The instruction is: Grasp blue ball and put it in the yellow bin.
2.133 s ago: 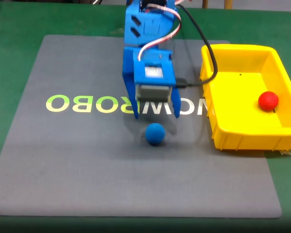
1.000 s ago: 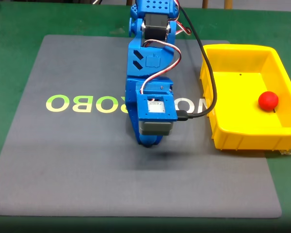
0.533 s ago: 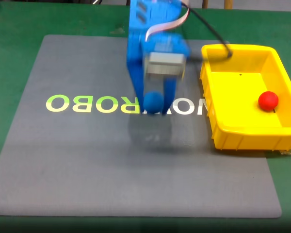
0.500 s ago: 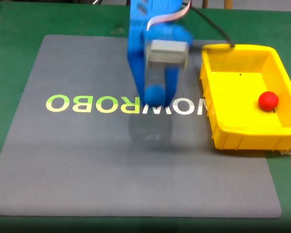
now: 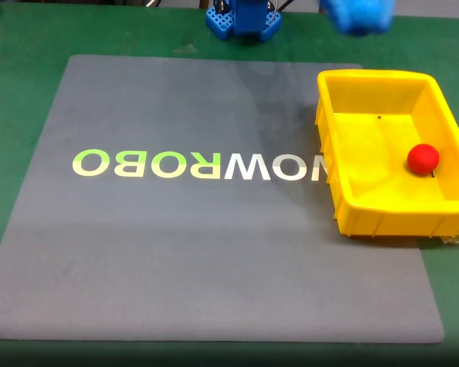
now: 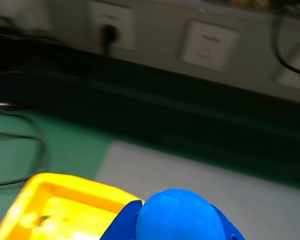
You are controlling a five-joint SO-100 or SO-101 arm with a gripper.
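Wrist view, nearest first: the small matte bright-blue ball (image 6: 179, 215) sits at the bottom edge of the frame, pressed between my two blue plastic fingers (image 6: 124, 223), one flanking it on the left and one on the right, so my gripper (image 6: 177, 227) is clamped on the ball. Just below and left of the ball lies a corner of the bright yellow rectangular plastic bin (image 6: 55, 197), its rim running toward my left finger; the ball is up in the air, beside that corner rather than inside the tub. Past the bin, a patch of grey mat (image 6: 190, 170), then the green table cover (image 6: 50, 137) with a thin dark cable (image 6: 37, 150) looping across it. Farthest off, a dark band along the base of a pale wall, with a wall socket holding a black plug (image 6: 109, 34) and two more white plates to its right. Fixed view, nearest first: the large grey rubber mat (image 5: 176, 252) with pale mirrored lettering (image 5: 199, 164) across its middle lies on the green table cover (image 5: 23, 46). To the right, the yellow bin (image 5: 382, 218) stands on the mat's right edge, and a small red ball (image 5: 424, 158) rests on its floor near the right wall. At the far top edge, my blue base (image 5: 243, 19) shows above the mat, and a blurred blue shape (image 5: 357, 14) hangs above the bin's far rim; it is my gripper.
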